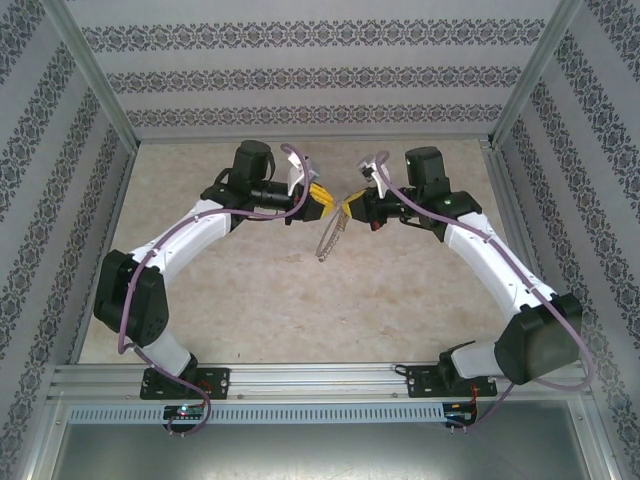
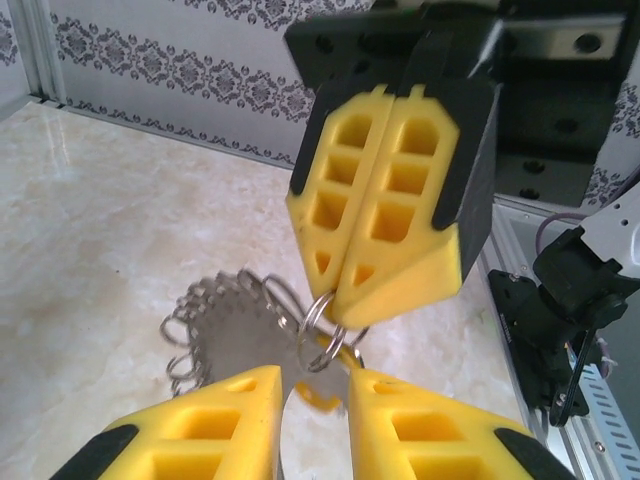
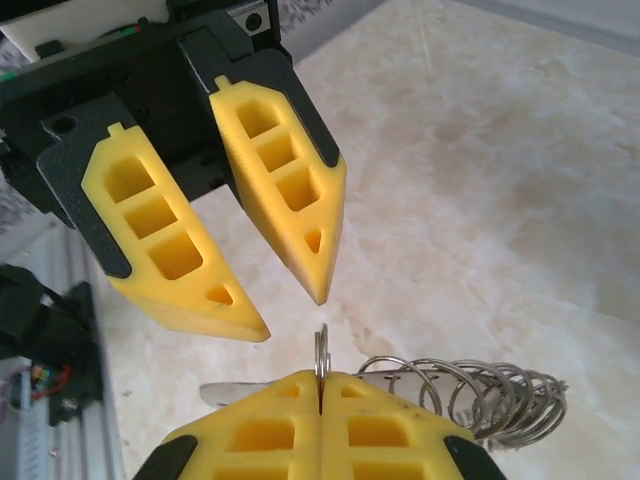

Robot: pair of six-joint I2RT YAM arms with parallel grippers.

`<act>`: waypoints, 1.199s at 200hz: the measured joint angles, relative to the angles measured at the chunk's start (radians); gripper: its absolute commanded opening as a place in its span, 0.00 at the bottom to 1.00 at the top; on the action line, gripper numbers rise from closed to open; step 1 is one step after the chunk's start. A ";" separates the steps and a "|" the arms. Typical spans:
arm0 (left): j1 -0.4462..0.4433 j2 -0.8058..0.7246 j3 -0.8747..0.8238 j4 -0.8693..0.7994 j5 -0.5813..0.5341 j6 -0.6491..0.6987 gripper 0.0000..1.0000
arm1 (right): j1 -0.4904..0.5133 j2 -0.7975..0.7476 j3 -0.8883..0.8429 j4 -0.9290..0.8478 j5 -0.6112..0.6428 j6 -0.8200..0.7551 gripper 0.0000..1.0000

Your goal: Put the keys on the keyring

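Both arms meet over the middle of the counter [image 1: 250, 290], toward its far edge, hands tip to tip.

R hand [image 1: 347, 209] is clamped tight. In its wrist cam the yellow fingers [image 3: 270, 430] press flat together w/ a thin ring edge pinched upright betw. the tips. From the left wrist cam the same R hand [image 2: 340, 295] comes down from above, tips nipping a small loop at the rim of the keyring [image 2: 225, 320].

The keyring [image 1: 330, 240] hangs below the two hands, slanting down toward the near edge; can't tell if its low end touches the counter. Its fringe of small grey loops fans out to the side [image 3: 480, 395].

L hand [image 1: 327, 205] is parted a little, gripping nothing. In the right wrist cam its tips [image 3: 288, 315] stand apart just above the pinched ring.

A small yellow-gold bit, prob. the key [image 2: 318, 395], sits in the gap betw. the L hand's fingers [image 2: 240, 420], just under the loop. Contact unclear.
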 measured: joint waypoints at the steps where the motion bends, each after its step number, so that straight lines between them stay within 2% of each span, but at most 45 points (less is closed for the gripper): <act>1: 0.001 0.000 0.000 -0.002 0.000 0.000 0.24 | 0.001 0.002 0.004 -0.005 0.003 -0.004 0.00; 46: 0.025 0.008 0.066 -0.140 0.003 0.073 0.24 | 0.085 0.180 0.326 -0.377 0.188 -0.194 0.00; 89: 0.030 0.039 0.130 -0.250 0.052 0.145 0.25 | 0.096 0.235 0.393 -0.546 0.237 -0.282 0.00; 165: 0.025 0.108 0.188 -0.402 0.160 0.229 0.25 | 0.095 0.230 0.419 -0.614 0.210 -0.344 0.00; 240: -0.018 0.169 0.246 -0.452 0.187 0.267 0.24 | 0.094 0.220 0.419 -0.621 0.198 -0.354 0.00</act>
